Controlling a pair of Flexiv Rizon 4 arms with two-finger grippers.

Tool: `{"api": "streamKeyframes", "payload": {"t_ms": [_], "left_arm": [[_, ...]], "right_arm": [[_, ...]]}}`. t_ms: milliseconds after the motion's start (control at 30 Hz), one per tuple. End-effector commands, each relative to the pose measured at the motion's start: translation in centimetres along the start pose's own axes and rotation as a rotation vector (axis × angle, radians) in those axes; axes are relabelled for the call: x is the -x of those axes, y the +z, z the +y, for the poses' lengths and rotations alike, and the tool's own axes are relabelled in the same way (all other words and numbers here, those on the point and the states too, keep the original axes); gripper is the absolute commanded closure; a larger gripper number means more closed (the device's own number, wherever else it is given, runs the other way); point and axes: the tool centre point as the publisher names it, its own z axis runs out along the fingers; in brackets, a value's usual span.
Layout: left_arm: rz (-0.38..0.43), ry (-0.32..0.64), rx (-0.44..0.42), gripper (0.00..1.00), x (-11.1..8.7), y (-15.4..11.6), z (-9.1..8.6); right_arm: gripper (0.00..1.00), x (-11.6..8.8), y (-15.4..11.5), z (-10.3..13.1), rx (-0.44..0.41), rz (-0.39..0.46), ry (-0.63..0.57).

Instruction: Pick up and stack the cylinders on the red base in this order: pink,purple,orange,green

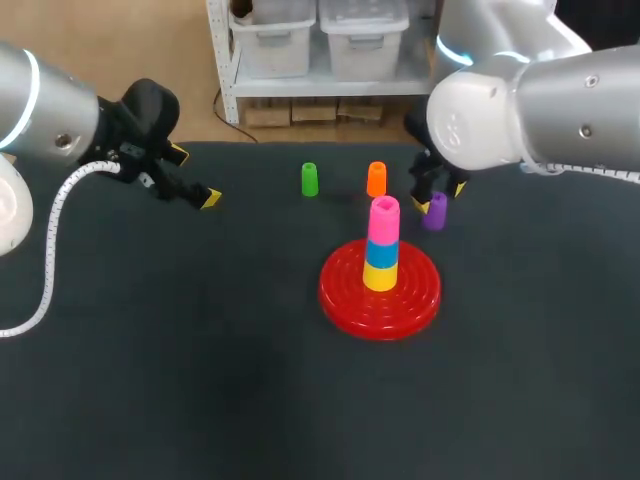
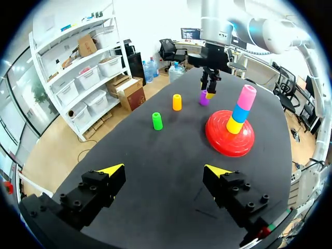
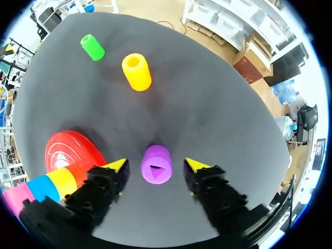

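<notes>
Two arms are hanging over the dark table (image 1: 200,400). The right arm (image 1: 540,110) is coming in from the far right and bending down. Its right claw (image 3: 157,165) is pointing at the table, fingers spread either side of the purple cylinder (image 1: 435,212) with gaps on both sides. That cylinder is standing upright just beyond the red base (image 1: 345,295), toward its right. On the base, a pink cylinder (image 1: 384,220) is sitting atop a blue cylinder (image 1: 381,254) and a yellow cylinder (image 1: 380,277). The orange cylinder (image 1: 376,179) and green cylinder (image 1: 309,179) are standing farther left. The left arm (image 1: 50,120) is holding the left claw (image 2: 164,170) at the far left, fingers wide apart.
</notes>
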Motion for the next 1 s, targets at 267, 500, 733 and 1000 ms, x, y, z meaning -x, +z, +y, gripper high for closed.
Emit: {"api": "streamKeyframes", "payload": {"t_ms": [267, 500, 733, 1000], "left_arm": [[0.000, 0.000, 0.001, 0.00, 0.0, 0.0, 0.0], [0.000, 0.000, 0.001, 0.00, 0.0, 0.0, 0.0], [0.000, 0.000, 0.001, 0.00, 0.0, 0.0, 0.0], [0.000, 0.000, 0.001, 0.00, 0.0, 0.0, 0.0]], "right_arm": [[1.00, -0.4, -2.8, 0.0, -0.063, -0.060, -0.060], [1.00, -0.7, -11.7, 3.5, -0.036, -0.231, -0.255], [1.00, -2.8, -19.1, 10.0, 0.042, -0.307, -0.560], [1.00, -5.8, -22.2, 12.7, 0.097, -0.265, -0.718]]}}
